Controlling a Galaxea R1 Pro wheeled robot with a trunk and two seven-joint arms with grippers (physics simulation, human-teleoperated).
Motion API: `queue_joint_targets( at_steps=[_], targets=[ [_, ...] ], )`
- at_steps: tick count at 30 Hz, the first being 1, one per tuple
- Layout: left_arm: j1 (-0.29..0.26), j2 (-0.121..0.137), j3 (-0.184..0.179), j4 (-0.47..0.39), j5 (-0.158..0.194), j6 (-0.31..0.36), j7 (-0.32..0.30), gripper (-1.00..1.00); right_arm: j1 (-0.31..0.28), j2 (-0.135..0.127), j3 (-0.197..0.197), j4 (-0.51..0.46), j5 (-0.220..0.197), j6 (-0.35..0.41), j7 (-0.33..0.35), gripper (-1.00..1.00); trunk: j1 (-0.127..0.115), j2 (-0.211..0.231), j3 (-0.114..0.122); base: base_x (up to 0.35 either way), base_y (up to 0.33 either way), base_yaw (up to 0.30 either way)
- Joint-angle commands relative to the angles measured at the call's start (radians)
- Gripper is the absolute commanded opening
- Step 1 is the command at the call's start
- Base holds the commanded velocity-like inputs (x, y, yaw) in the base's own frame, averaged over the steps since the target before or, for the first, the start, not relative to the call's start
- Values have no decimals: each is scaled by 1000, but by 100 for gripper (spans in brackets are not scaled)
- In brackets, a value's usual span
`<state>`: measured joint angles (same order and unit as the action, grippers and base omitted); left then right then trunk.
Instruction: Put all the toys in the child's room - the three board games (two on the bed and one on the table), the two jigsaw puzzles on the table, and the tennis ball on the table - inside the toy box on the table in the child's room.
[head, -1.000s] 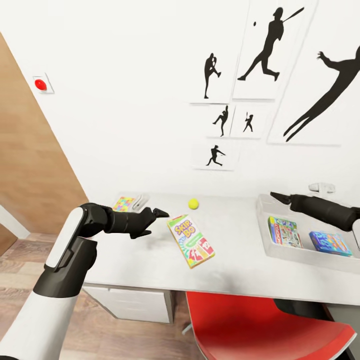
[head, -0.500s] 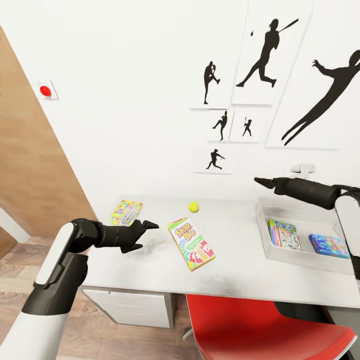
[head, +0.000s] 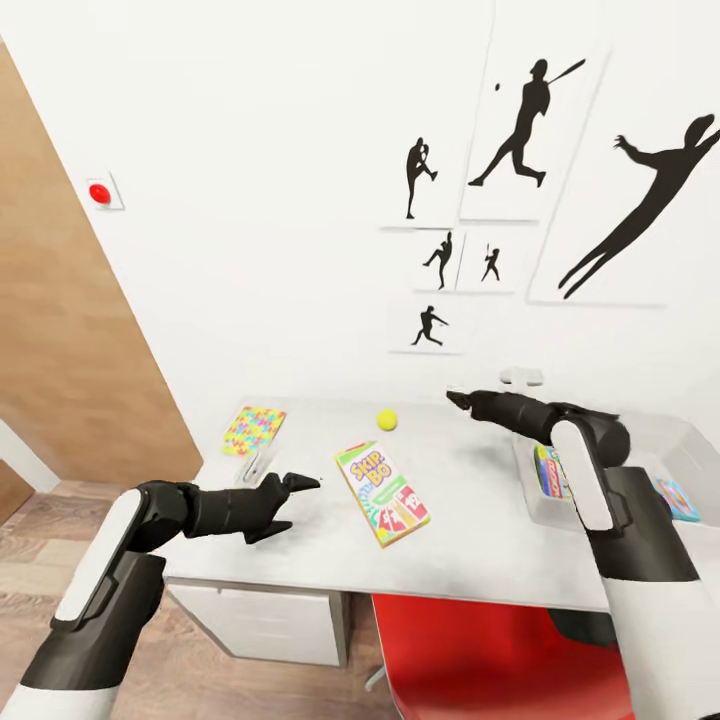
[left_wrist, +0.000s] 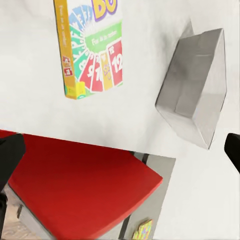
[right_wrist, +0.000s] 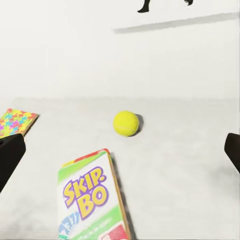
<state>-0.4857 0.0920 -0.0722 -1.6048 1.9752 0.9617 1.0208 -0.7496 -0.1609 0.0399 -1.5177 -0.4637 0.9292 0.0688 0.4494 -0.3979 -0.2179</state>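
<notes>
White desk against a white wall hung with black silhouettes of ball players. On it lie a Skip-Bo board game near the middle, a yellow tennis ball just behind it toward the wall, and a colourful jigsaw puzzle at the far left corner. The clear toy box sits at the desk's right end, mostly hidden behind the right arm (a boxed game shows inside it).

The left gripper hovers over the desk left of the Skip-Bo box, jaws spread and empty. The right gripper reaches out above the desk right of the ball, jaws likewise apart and holding nothing.

A red chair is tucked under the desk's front edge. The left wrist view adds the toy box seen whole; the right wrist view looks straight at the ball.
</notes>
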Motion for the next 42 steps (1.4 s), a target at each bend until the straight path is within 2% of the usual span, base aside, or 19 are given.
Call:
queue_joint_targets(
  at_steps=[1, 2, 5, 6, 8, 11, 13, 14, 15, 16, 18, 19, 20, 23, 24, 26, 28, 33, 42],
  targets=[
    [20, 21, 8, -1, 10, 4, -40, 100, 4, 39, 9, 47, 48, -57, -14, 100, 1, -2, 0, 0, 0, 0],
    [42, 36, 13, -1, 10, 9, -90, 100, 7, 72, 16, 86, 80, -114, -27, 100, 1, -2, 1, 0, 0, 0],
    [77, 55, 20, -2, 10, 39, -156, 100, 6, 109, 24, 162, 117, -177, -42, 100, 1, -2, 6, 0, 0, 0],
    [107, 80, 59, -2, 11, 70, -215, 100, -5, 129, 27, 238, 133, -207, -48, 100, 1, -2, 8, 0, 0, 0],
    [125, 102, 88, -2, 11, 79, -255, 100, -13, 135, 27, 269, 138, -216, -49, 100, 1, -2, 11, 0, 0, 0],
    [216, 225, 204, -1, 10, 85, -437, 100, -24, 143, 29, 309, 143, -228, -50, 100, 1, -2, 16, 0, 0, 0],
    [256, 261, 239, -1, 3, 85, -490, 100, -26, 144, 30, 315, 144, -230, -50, 100, 1, -2, 19, 0, 0, 0],
    [277, 274, 257, -1, -4, 85, -509, 100, -26, 144, 30, 316, 144, -231, -50, 100, 1, -2, 21, 0, 0, 0],
    [324, 289, 306, 0, -39, 85, -539, 100, -26, 145, 30, 319, 145, -232, -50, 100, 1, -2, 23, 0, 0, 0],
    [358, 296, 348, 4, -98, 85, -558, 100, -26, 145, 30, 321, 145, -233, -50, 100, 1, -2, 24, 0, 0, 0],
    [388, 288, 394, 10, -204, 78, -574, 100, -27, 145, 29, 322, 144, -233, -49, 100, 1, -2, 28, 0, 0, 0],
    [395, 280, 407, 12, -240, 70, -577, 100, -27, 145, 29, 322, 144, -233, -48, 100, 1, -2, 29, 0, 0, 0],
    [404, 260, 432, 16, -316, 47, -581, 100, -27, 145, 29, 322, 144, -233, -47, 100, 1, -2, 31, 0, 0, 0],
    [413, 227, 460, 20, -444, -4, -586, 100, -25, 145, 29, 320, 143, -234, -46, 100, 1, -2, 36, 0, 0, 0],
    [420, 205, 474, 22, -525, -48, -587, 100, -24, 143, 31, 314, 143, -234, -45, 100, 1, -2, 37, 0, 0, 0],
    [450, 175, 514, 26, -608, -125, -590, 100, -21, 143, 32, 301, 143, -234, -44, 100, 1, -2, 41, 0, 0, 0],
    [480, 156, 561, 41, -651, -189, -592, 100, -19, 143, 33, 292, 143, -234, -44, 100, 1, -2, 44, 0, 0, 0],
    [507, 140, 606, 195, -695, -270, -610, 100, -17, 142, 33, 276, 143, -234, -43, 100, 1, -2, 52, 0, 0, 0],
    [511, 139, 608, 337, -706, -376, -722, 100, -18, 143, 31, 267, 145, -223, -52, 100, 1, -2, 67, 0, 0, 0]
  ],
)
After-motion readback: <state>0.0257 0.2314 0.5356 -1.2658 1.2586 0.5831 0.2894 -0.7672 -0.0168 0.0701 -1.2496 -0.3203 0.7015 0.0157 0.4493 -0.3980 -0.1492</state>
